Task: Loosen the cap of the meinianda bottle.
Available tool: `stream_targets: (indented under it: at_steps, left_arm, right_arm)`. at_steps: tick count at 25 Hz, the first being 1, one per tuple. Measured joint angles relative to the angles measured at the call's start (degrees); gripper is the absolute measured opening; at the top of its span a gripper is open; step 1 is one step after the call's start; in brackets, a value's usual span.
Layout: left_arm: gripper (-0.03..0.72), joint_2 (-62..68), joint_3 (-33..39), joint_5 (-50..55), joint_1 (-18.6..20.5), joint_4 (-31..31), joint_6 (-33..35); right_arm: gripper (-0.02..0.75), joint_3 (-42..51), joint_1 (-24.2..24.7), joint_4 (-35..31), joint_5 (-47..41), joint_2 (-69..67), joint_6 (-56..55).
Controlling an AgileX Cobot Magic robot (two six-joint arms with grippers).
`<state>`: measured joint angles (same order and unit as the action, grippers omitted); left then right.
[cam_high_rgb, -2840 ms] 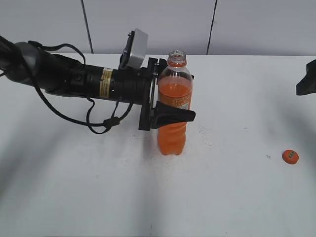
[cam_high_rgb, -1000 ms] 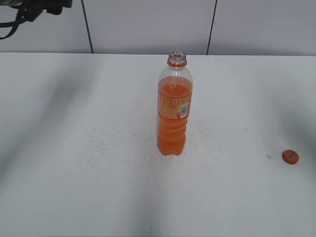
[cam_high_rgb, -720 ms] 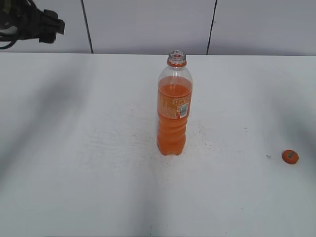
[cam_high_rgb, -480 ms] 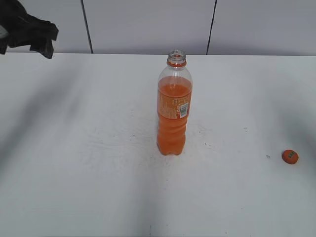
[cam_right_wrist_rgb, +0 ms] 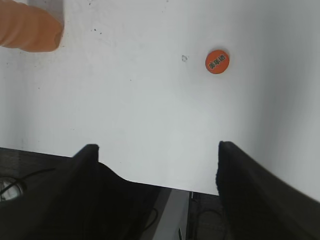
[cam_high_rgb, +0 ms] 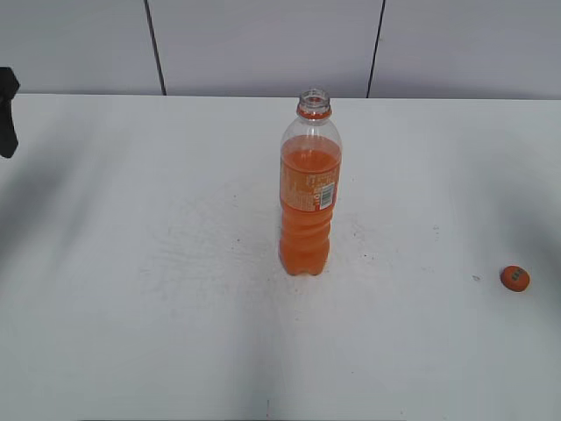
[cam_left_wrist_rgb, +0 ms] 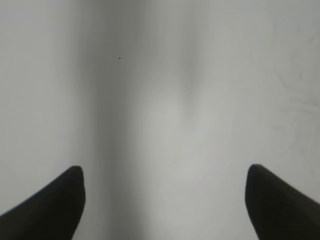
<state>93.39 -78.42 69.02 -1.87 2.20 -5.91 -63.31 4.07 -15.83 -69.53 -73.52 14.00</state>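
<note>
- Between the left gripper's (cam_left_wrist_rgb: 162, 205) two dark fingertips (cam_left_wrist_rgb: 60, 202) lies only bare white table (cam_left_wrist_rgb: 165, 100); the jaws are spread wide, one tip at each lower corner of the left wrist view, and nothing is held.
- At the far left edge of the exterior view a small dark piece of that left gripper (cam_high_rgb: 7, 112) shows, above the table's back left part.
- Well to the right of it, near the middle of the table (cam_high_rgb: 131, 307), stands the bottle (cam_high_rgb: 309, 189), upright and untouched by either gripper.
- The bottle's mouth is bare: its clear threaded rim shows above the orange neck ring, with no cap on it. Orange soda fills it to just below the shoulder, and the label with a white patch wraps its middle.
- The right gripper (cam_right_wrist_rgb: 157, 172) also has its jaws wide apart, with nothing between the fingertips (cam_right_wrist_rgb: 90, 165) except the table's near edge and the dark floor below it.
- Ahead of the right gripper and a little toward its right finger lies the cap (cam_right_wrist_rgb: 217, 61), flat on the table with a small printed mark on top, well apart from both fingertips.
- Far ahead and off to the left of that gripper, the bottle's (cam_right_wrist_rgb: 30, 32) orange base shows at the top left corner of the right wrist view, well apart from the cap.
- In the exterior view the cap (cam_high_rgb: 514, 278) sits near the table's right edge, far from the bottle; the right gripper is out of that view.
</note>
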Motion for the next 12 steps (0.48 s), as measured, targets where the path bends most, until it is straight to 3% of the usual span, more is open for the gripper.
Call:
stream_targets:
  at_steps: [4,12]
  left_arm:
    - [0.589,-2.2,1.3,0.4,0.1,-0.3,2.2]
    - [0.581,-20.8,13.4,0.7,0.1,-0.3,5.9]
  right_arm:
    - [0.544,0.0,0.0,3.8,-0.1,1.1,-1.3]
    - [0.534,5.1,0.0,5.7,-0.1,13.3,-1.7]
